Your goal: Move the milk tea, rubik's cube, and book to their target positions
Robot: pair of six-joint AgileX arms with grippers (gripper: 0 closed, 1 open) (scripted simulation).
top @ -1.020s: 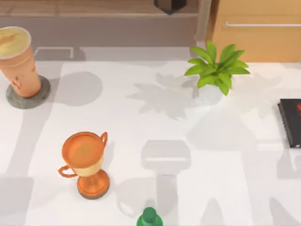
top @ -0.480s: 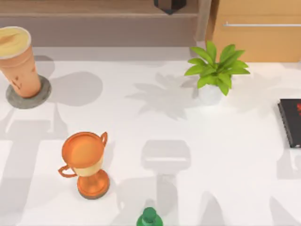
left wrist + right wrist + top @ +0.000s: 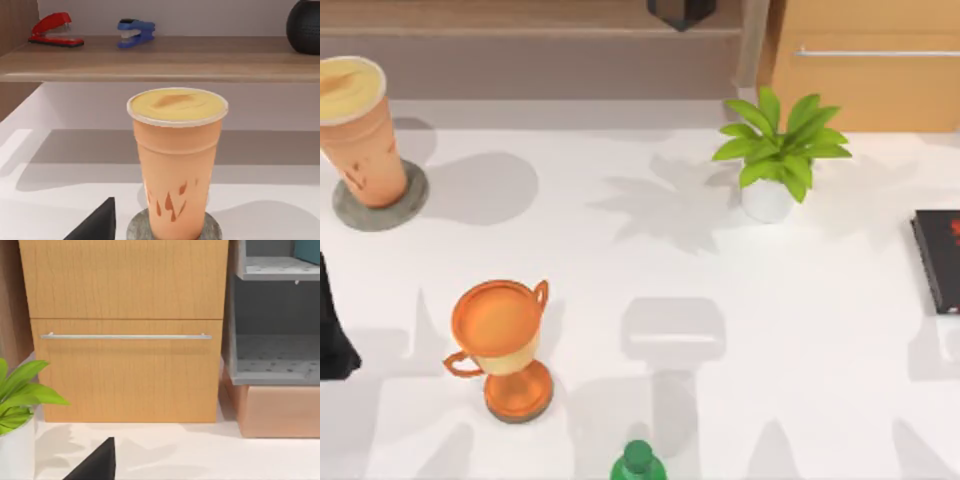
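The milk tea point(image 3: 358, 128), a tall orange-tan cup with a creamy top, stands upright on a grey coaster point(image 3: 408, 202) at the table's far left. In the left wrist view the milk tea point(image 3: 177, 160) is straight ahead and close. A black part of my left gripper point(image 3: 332, 335) shows at the table's left edge, nearer the front than the cup and apart from it. In the right wrist view a teal-blue corner of the book point(image 3: 308, 250) lies in a grey shelf unit point(image 3: 272, 315). A black part of my right gripper point(image 3: 97, 465) faces the cabinet. The rubik's cube is out of view.
An orange trophy point(image 3: 502, 345) stands front left, and a green bottle top point(image 3: 638, 462) sits at the front edge. A potted plant point(image 3: 778, 155) is at the back right, before a wooden drawer cabinet point(image 3: 865, 60). A black book point(image 3: 940, 260) lies at the right edge. Two staplers point(image 3: 52, 30) rest on the back shelf.
A black part of my left arm has come into the top view at the left edge. The arm shadows on the table have shifted. The objects have not moved.
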